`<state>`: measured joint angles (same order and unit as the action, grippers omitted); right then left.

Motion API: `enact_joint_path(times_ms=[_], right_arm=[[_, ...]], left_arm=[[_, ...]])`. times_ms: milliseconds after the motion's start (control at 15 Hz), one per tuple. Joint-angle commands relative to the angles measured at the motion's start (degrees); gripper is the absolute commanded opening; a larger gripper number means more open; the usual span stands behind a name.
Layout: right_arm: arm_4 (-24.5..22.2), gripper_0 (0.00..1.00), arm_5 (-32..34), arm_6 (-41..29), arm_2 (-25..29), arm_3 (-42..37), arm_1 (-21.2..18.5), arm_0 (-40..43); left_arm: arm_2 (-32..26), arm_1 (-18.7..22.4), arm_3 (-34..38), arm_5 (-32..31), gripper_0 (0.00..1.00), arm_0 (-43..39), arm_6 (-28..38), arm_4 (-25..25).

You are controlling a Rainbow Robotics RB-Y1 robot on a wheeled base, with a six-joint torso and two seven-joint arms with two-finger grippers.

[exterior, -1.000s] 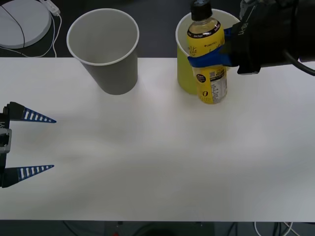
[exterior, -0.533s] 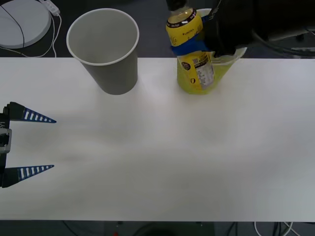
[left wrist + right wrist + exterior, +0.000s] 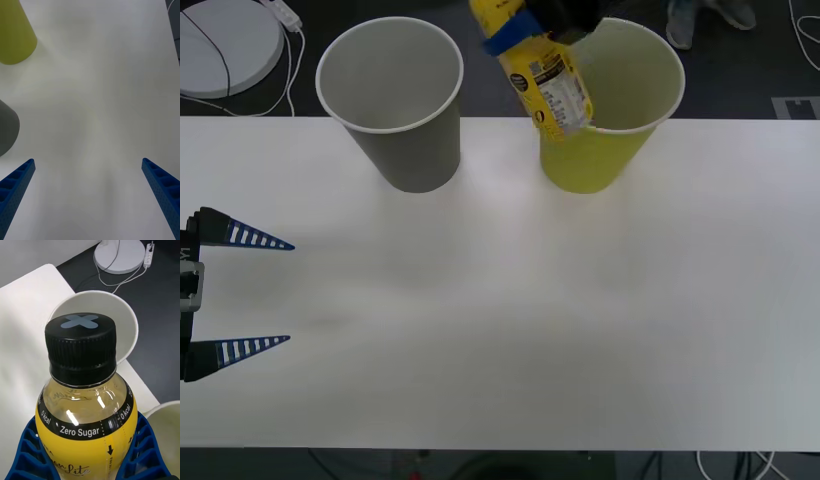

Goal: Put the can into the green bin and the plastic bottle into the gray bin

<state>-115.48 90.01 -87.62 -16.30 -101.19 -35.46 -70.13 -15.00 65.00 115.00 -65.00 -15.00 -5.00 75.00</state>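
The plastic bottle (image 3: 552, 88), yellow with a black cap (image 3: 80, 343), hangs tilted in the air over the green bin's near-left rim, between the two cups. My right gripper (image 3: 511, 34) is shut on its upper body, with blue fingers (image 3: 23, 455) on either side of it. The green bin (image 3: 612, 120) stands at the back right of the table. The gray bin (image 3: 392, 100) stands at the back left, and its white inside (image 3: 122, 317) shows just beyond the cap. My left gripper (image 3: 242, 292) waits open at the table's left edge. The can is out of view.
A white round base (image 3: 225, 45) with a cable lies on the dark floor beyond the table's far left corner. From the left wrist, the green bin (image 3: 15, 33) and the gray bin (image 3: 5, 129) stand beyond bare white table (image 3: 97, 105).
My right gripper has carried the bottle up and to the left, from in front of the green bin to a spot near the gray bin, tilting it. The left arm has not moved.
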Motion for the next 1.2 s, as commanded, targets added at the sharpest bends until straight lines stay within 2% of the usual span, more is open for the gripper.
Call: enact_joint_path(times_ms=[67,200,867,1200], right_arm=[[-4.40,0.00,-0.01,-0.01,-1.80,5.91,3.91,-3.78],[-6.68,0.00,-0.01,-0.01,-3.74,11.54,6.37,-7.48],[-18.11,0.00,-0.01,-0.01,-5.06,33.60,18.93,-18.29],[-21.89,0.00,-0.01,-0.01,-5.06,42.13,22.98,-21.36]], left_arm=[[0.00,0.00,0.00,0.00,1.00,0.00,0.00,0.00],[0.00,0.00,0.00,0.00,1.00,0.00,0.00,0.00],[0.00,0.00,0.00,0.00,1.00,0.00,0.00,0.00],[0.00,0.00,0.00,0.00,1.00,0.00,0.00,0.00]])
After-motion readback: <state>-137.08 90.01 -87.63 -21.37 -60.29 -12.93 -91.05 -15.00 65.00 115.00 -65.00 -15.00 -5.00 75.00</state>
